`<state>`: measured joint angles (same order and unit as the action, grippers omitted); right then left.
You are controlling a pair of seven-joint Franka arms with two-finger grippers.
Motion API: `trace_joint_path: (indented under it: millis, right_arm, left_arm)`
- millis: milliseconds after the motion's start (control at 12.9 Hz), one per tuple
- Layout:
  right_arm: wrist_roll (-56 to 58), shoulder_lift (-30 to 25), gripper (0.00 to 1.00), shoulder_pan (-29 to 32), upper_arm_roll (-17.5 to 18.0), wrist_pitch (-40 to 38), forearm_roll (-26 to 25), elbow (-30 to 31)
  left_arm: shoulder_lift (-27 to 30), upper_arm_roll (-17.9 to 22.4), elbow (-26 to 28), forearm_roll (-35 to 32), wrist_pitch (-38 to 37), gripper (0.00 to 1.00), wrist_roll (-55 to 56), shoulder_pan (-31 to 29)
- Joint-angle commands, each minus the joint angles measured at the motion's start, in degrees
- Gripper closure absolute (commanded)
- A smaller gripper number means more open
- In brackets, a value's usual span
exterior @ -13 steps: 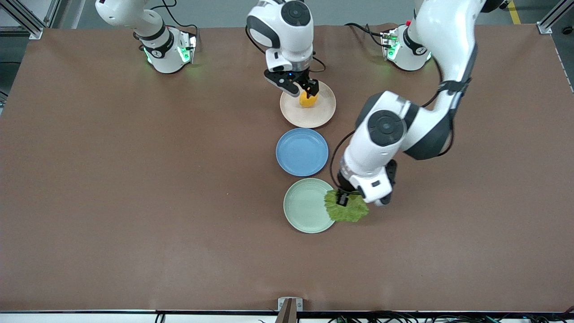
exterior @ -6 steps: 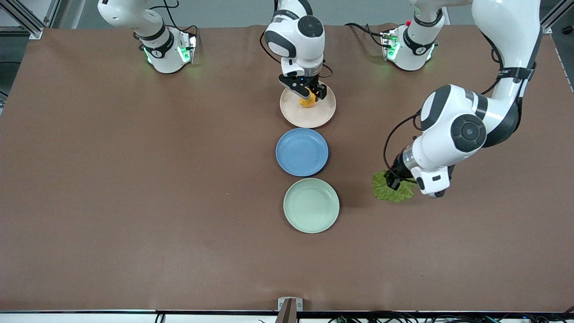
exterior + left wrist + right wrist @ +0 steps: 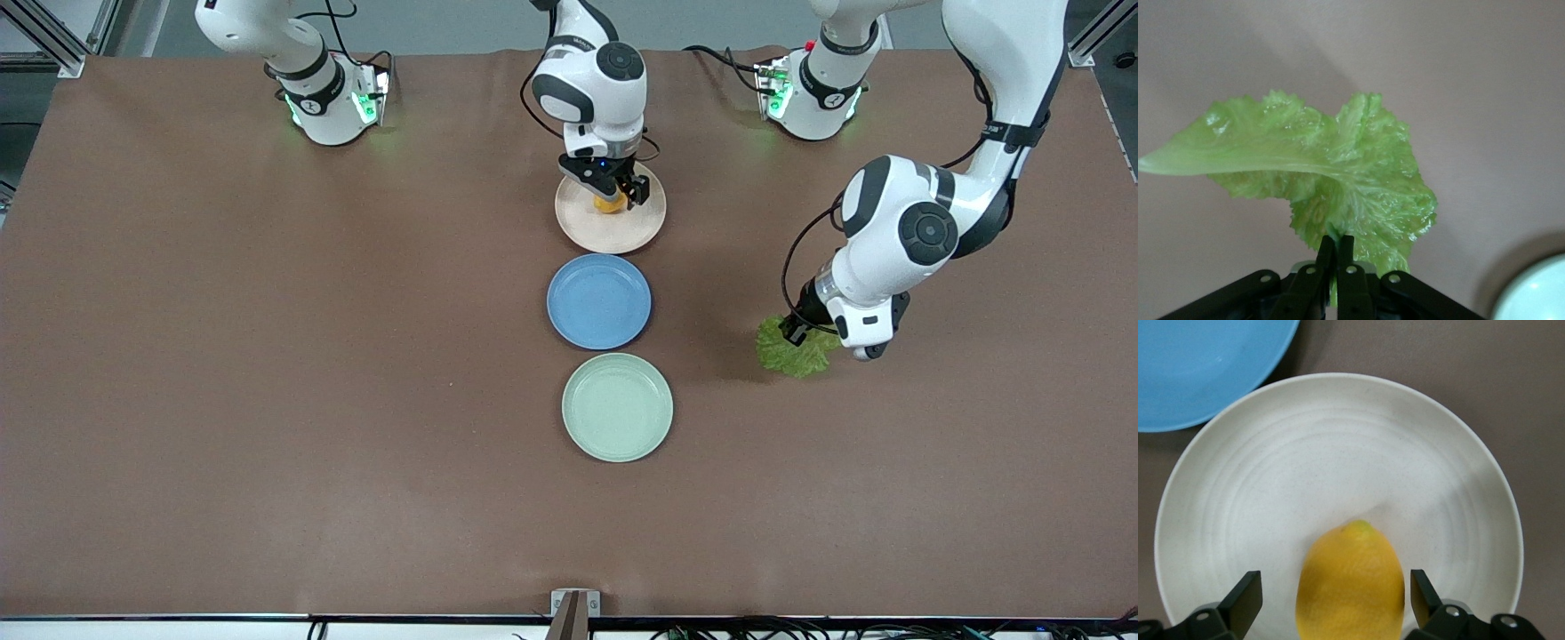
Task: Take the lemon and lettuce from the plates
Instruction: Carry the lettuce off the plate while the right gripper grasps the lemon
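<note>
Over brown table (image 3: 267,356), left tool (image 3: 1333,257) pinches lettuce (image 3: 1338,173); right tool (image 3: 1331,597) straddles lemon (image 3: 1350,583), unclenched.

Front view: even, bright overhead light, no hard glare on the brown table (image 3: 267,356). Soft shadows only; a faint one sits beside the lettuce (image 3: 794,354) toward the plates. Green status lights glow at both arm bases. Left wrist view: lettuce (image 3: 1331,177) is sharp, glossy highlights on the leaf, a broad diffuse shadow band across the table surface. Right wrist view: the lemon (image 3: 1350,581) and beige plate (image 3: 1338,453) are crisp, plate slightly washed out, finger pads (image 3: 1245,597) in dark silhouette.
</note>
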<state>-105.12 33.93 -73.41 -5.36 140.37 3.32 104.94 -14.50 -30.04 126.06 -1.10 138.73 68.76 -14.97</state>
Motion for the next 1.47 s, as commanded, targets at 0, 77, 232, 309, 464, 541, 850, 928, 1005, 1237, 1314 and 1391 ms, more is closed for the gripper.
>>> trace_joint_path:
  millis: [0,77,232,309,464,541,850,928,1005,1237,1314,1391]
  right_arm:
    - [-1.57,0.35,0.11,-0.68,-0.62,0.52,-1.04,-0.35]
    - [-1.57,0.35,0.15,-0.68,-0.62,0.43,-1.04,-0.35]
    - [-2.01,0.35,0.21,-0.77,-0.53,0.17,-0.95,-0.43]
    - [-2.01,0.43,0.26,-0.77,-0.53,0.08,-1.03,-0.43]
    - [-1.93,0.79,0.57,-1.03,-0.62,-0.18,-1.12,-0.52]
    - [-1.84,0.79,0.78,-0.77,-0.62,-0.44,-1.56,-0.61]
    - [3.58,-1.31,1.00,2.47,-0.62,-5.95,-1.56,-1.57]
    - [7.44,-2.98,1.00,4.22,-0.62,-9.38,-1.48,-2.19]
    - [11.92,-4.65,1.00,6.33,-0.53,-11.15,-1.39,-2.19]
    - [33.59,-9.92,1.00,15.19,-0.45,-16.07,-0.60,-1.75]
    - [39.06,-11.33,1.00,18.10,-0.45,-17.48,-0.51,-1.32]
    - [43.73,-12.73,1.00,21.35,-0.45,-18.02,-0.07,-0.09]
  left_arm:
    - [2.72,-0.81,6.11,0.92,4.51,0.99,-4.50,-2.78]
    - [2.55,-0.72,7.35,0.84,5.83,0.99,-6.08,-3.04]
    - [1.67,-0.72,7.89,0.66,6.55,0.99,-8.54,-4.88]
    - [1.23,-0.63,7.97,0.66,6.55,0.99,-10.12,-5.15]
    - [-0.34,-0.63,7.89,0.66,6.64,0.99,-12.76,-7.08]
    - [-0.96,-0.63,7.80,0.57,6.72,0.99,-13.73,-7.26]
    - [-4.82,-0.55,7.10,0.31,10.93,0.97,-14.00,-7.09]
    - [-5.88,-0.55,6.40,0.22,11.38,0.97,-13.92,-6.92]
    - [-6.85,-0.46,5.87,0.13,11.56,0.97,-13.83,-6.74]
    - [-7.30,-0.46,4.99,-2.94,11.56,0.46,-13.48,-6.91]
    - [-7.30,-0.46,4.12,-4.60,11.38,0.10,-13.56,-6.91]
    - [-6.95,-0.63,3.15,-6.35,10.86,0.00,-12.78,-7.18]
